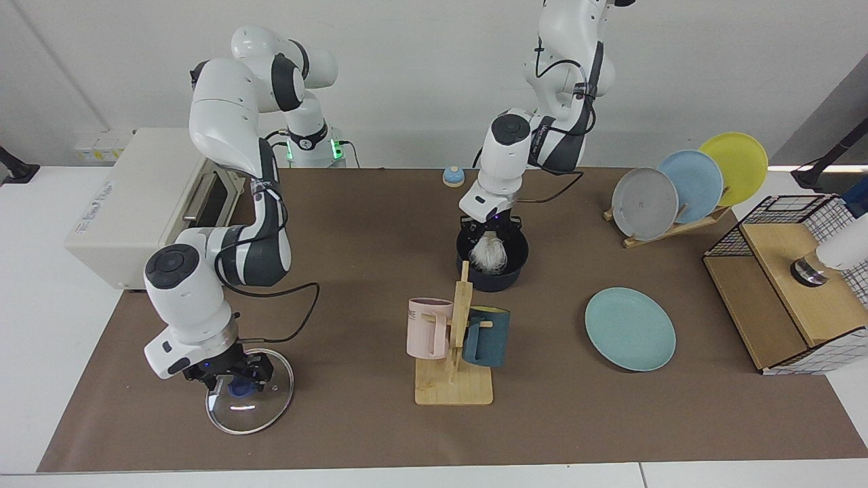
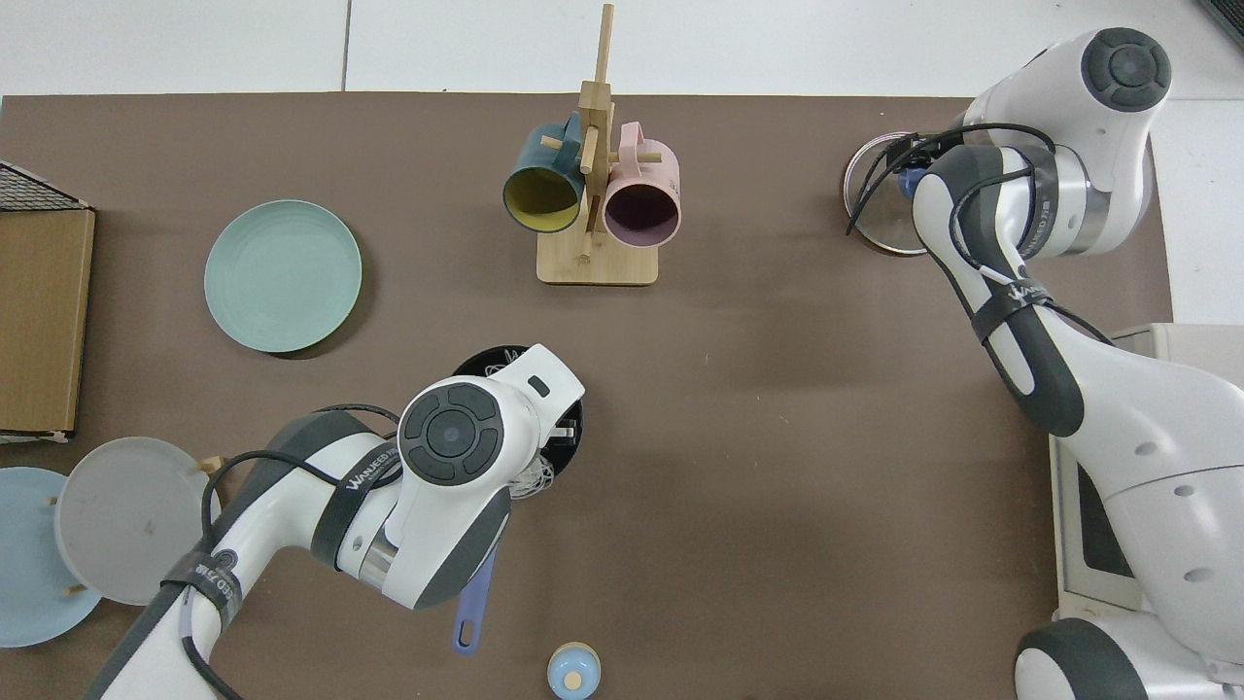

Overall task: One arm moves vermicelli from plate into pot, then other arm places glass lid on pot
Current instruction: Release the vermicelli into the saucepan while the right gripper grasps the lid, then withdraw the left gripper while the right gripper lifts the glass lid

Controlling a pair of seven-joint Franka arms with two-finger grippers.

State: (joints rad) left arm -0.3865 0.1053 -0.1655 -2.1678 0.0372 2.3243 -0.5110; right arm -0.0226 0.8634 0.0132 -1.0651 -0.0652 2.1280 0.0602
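The dark pot point(image 1: 505, 274) stands mid-table behind the mug rack, and the white vermicelli point(image 1: 489, 253) hangs down inside it. My left gripper point(image 1: 490, 234) sits right on top of the pot, shut on the tangle's top. From above, the left arm covers most of the pot point(image 2: 473, 365); its blue handle point(image 2: 475, 605) and a few vermicelli strands point(image 2: 531, 480) stick out. The teal plate point(image 1: 630, 329) lies bare. The glass lid point(image 1: 261, 410) rests flat near the front edge. My right gripper point(image 1: 238, 383) is down on it, open, fingers on either side of the blue knob point(image 1: 238, 390).
A wooden rack point(image 1: 456, 379) with a pink mug point(image 1: 427, 329) and a teal mug point(image 1: 485, 337) stands in front of the pot. A plate rack point(image 1: 685, 186), a wire basket with a box point(image 1: 790, 285), a toaster oven point(image 1: 129, 203) and a small blue-topped knob point(image 1: 453, 176) line the edges.
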